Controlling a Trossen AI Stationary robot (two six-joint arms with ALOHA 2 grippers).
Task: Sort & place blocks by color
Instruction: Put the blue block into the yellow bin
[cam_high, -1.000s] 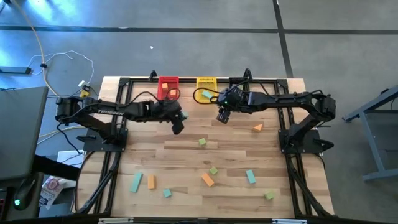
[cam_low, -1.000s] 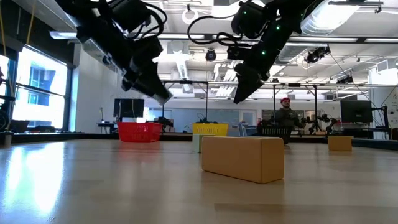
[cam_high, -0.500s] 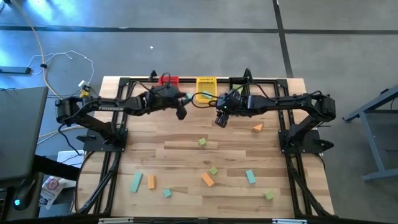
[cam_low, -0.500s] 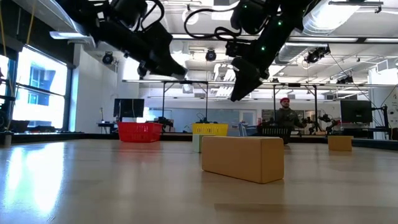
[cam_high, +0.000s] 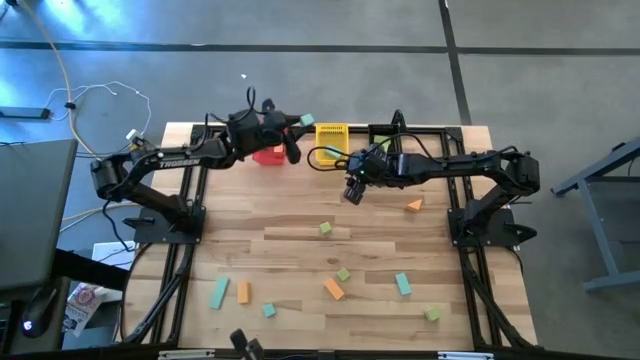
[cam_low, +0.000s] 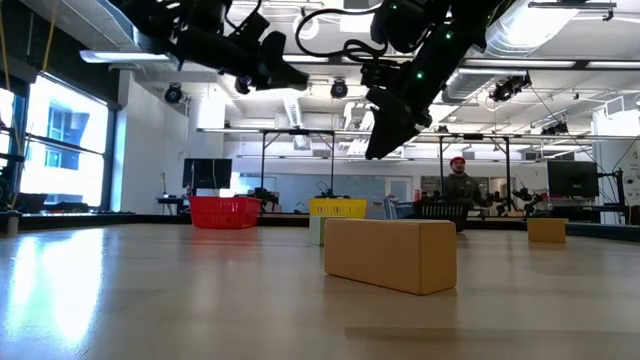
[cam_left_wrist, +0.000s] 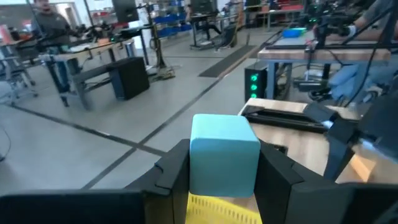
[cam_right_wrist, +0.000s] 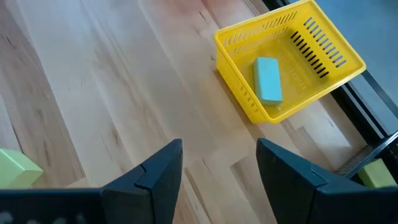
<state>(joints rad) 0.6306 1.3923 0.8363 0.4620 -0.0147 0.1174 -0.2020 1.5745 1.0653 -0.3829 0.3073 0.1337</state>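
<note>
The left hand (cam_left_wrist: 221, 180) pinches a teal cube (cam_left_wrist: 222, 154) between its fingers (cam_left_wrist: 173, 171), held high above the far edge of the table (cam_high: 300, 250), beside the red bin (cam_high: 268, 154) and just short of the yellow bin (cam_high: 331, 134); in the high view the cube shows at the hand's tip. The right hand (cam_right_wrist: 219, 171) hangs above the far half of the table, near the yellow bin, with its fingers (cam_right_wrist: 158, 171) spread and nothing between them. Its wrist view looks down into the yellow bin, where a teal bar (cam_right_wrist: 267, 79) lies flat on the bottom. Some other blocks lie in the red and black bins, the rest loose on the table. An orange block (cam_high: 414, 205) sits toward the right edge, and a green cube (cam_high: 325, 229) lies near the middle. Toward the near edge lie a teal bar (cam_high: 219, 292) and an orange bar (cam_high: 243, 291) side by side on the left, with a small teal cube (cam_high: 268, 311) just to the right of them. A green block (cam_high: 343, 274) and an orange bar (cam_high: 334, 289) lie near the centre, with a teal block (cam_high: 403, 284) and a green cube (cam_high: 432, 314) toward the right near corner. In the low view an orange bar (cam_low: 391, 253) lies closest. A person (cam_low: 459, 190) stands in the room behind.
</note>
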